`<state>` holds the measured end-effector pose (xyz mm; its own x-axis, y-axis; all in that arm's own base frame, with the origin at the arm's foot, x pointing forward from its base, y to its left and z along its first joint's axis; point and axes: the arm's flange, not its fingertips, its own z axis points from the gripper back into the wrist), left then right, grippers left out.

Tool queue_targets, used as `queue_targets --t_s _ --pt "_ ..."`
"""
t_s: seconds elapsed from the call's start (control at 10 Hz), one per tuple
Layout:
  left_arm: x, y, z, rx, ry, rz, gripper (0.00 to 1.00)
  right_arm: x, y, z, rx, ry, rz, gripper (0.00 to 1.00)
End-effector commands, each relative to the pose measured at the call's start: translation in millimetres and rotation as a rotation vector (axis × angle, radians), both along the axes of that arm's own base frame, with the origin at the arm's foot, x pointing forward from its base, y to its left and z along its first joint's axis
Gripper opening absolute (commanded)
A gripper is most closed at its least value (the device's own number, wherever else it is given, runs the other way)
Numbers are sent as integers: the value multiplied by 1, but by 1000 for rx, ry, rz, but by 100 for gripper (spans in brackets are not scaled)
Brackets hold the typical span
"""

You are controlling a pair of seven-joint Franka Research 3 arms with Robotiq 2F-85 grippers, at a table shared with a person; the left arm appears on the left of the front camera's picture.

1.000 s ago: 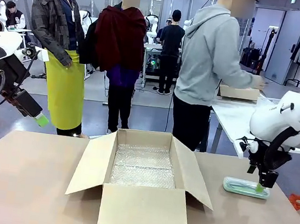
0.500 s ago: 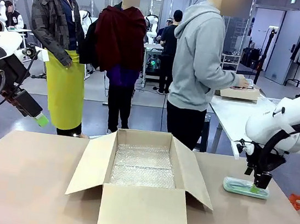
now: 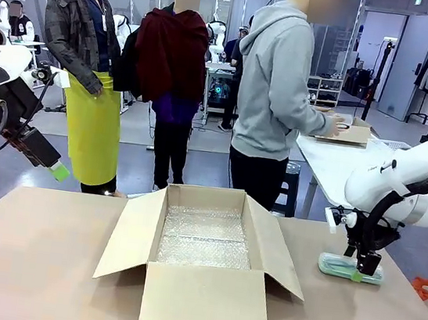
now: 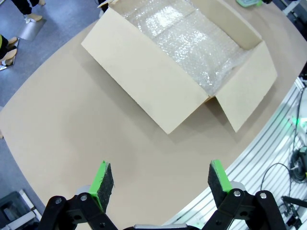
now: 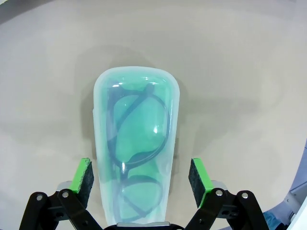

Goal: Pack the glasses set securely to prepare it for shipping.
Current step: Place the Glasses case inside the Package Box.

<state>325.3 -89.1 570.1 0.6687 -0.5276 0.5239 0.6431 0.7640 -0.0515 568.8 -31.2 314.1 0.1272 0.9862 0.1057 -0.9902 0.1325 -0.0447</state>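
The right fingers (image 5: 82, 175) stand wide open and straddle a mint-green glasses case (image 5: 136, 139), one green pad on each long side, with a gap between pad and case on both sides. They hold nothing. The case lies flat on the table (image 5: 240, 72), dark eyeglass frames showing through its lid.

This looks like the pick-up step for the case. The next move calls for the fingers to close squarely on the long sides, lift the case, and carry it sideways to the open cardboard box (image 3: 203, 301), which sits well apart from them toward the middle of the table. Bubble wrap (image 3: 205, 238) lines the bottom of the box.

The left fingers (image 4: 103, 179) also stand wide open and empty. They hang high above bare table, with the box ahead of and below them.

Some things are hard to tell. The near end of the case is hidden under the base of the right fingers. From the front, I cannot tell whether the fingertips reach the table. A person (image 3: 273, 97) stands beyond the far edge, turned away toward another table.
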Motion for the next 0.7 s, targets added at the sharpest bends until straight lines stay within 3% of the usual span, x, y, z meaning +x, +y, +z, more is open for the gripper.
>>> queue_targets --t_s 0.0,0.2,0.3,0.4,0.5,0.6 --pt "2 1 2 -16 -17 -11 100 5 2 -4 26 -9 -27 100" --pt "2 1 2 -16 -17 -11 100 7 3 -10 28 1 -35 100" --pt "2 1 2 -16 -17 -11 100 7 5 -9 28 0 -31 87" --pt "2 1 2 -16 -17 -11 100 7 5 -7 29 -2 -32 85" --pt "2 1 2 -16 -17 -11 100 6 5 -5 35 4 -29 70" --pt "2 1 2 -16 -17 -11 100 6 7 -4 35 12 -25 67"
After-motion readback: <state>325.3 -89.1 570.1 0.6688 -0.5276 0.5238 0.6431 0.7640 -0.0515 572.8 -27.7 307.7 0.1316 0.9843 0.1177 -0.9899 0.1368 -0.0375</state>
